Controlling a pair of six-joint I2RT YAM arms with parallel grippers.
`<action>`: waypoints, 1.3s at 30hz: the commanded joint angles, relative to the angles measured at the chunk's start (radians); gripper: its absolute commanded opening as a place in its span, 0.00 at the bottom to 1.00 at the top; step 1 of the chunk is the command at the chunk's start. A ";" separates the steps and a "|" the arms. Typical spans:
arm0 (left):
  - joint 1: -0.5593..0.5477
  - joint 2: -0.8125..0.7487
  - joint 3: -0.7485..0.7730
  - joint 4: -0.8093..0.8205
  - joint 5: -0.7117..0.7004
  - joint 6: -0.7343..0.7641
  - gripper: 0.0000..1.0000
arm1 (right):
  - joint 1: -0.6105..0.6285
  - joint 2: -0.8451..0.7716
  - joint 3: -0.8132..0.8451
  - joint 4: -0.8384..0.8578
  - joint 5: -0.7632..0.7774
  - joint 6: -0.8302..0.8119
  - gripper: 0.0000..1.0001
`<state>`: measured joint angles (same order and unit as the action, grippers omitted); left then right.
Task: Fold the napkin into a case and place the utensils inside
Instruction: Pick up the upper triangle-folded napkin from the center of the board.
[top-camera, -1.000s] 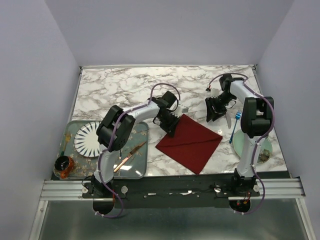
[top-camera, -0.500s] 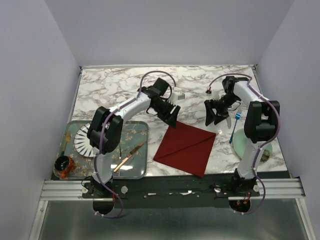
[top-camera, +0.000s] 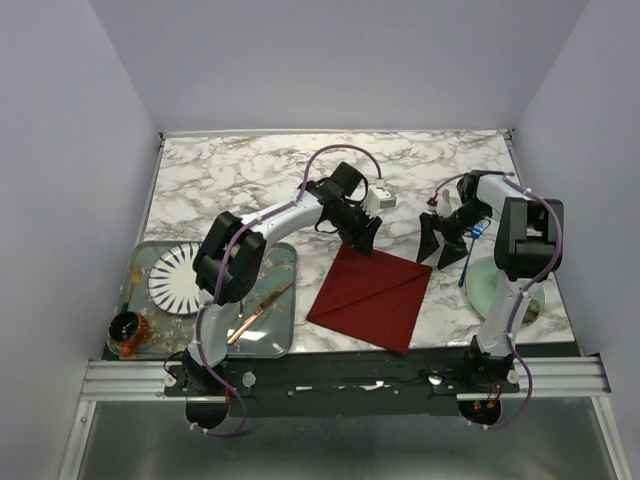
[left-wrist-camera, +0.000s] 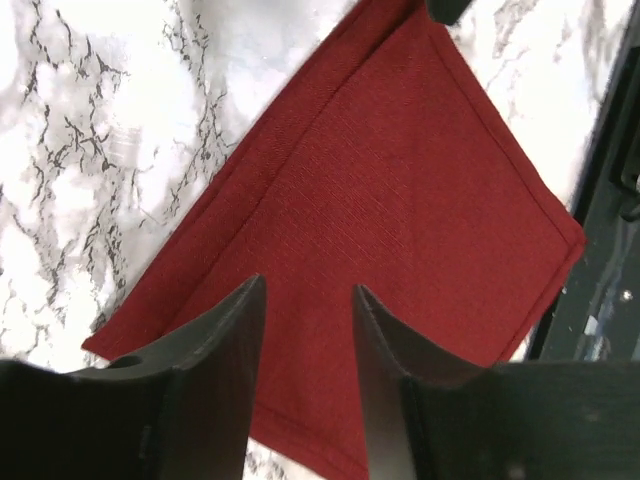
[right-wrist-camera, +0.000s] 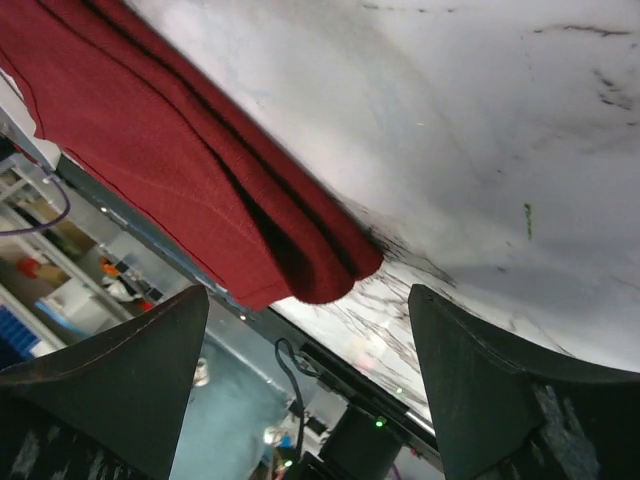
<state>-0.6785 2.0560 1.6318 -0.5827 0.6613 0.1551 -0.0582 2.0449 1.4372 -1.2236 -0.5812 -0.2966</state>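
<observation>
Left pincer (left-wrist-camera: 305, 290) narrowly parted, empty, right pincer (right-wrist-camera: 307, 290) wide, napkin (top-camera: 370, 297) folded, fork (top-camera: 466, 268) partly hidden

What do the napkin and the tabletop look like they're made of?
Napkin: woven cloth, matte dark red; fine weave and stitched hems show. Tabletop: smooth white surface with grey marble veining and a slight sheen; real stone or printed laminate, cannot tell.

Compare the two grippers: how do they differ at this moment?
The left gripper has jaws narrowly apart; the right gripper has them spread wide. The left gripper is at the far corner of the napkin; the right gripper is at its right corner. Both hold nothing.
</observation>
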 joint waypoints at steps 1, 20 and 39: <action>0.007 0.052 -0.036 0.080 -0.126 -0.026 0.45 | 0.006 0.058 -0.047 0.045 -0.058 0.074 0.89; 0.010 0.115 -0.073 0.095 -0.146 -0.048 0.36 | 0.006 -0.002 -0.032 0.026 -0.384 -0.001 0.64; 0.007 -0.093 -0.285 0.577 0.196 -0.031 0.76 | 0.009 -0.038 -0.077 0.018 -0.404 -0.016 0.61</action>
<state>-0.6468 2.0014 1.3521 -0.1993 0.7380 0.0376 -0.0536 2.0323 1.3724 -1.2057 -0.9413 -0.2974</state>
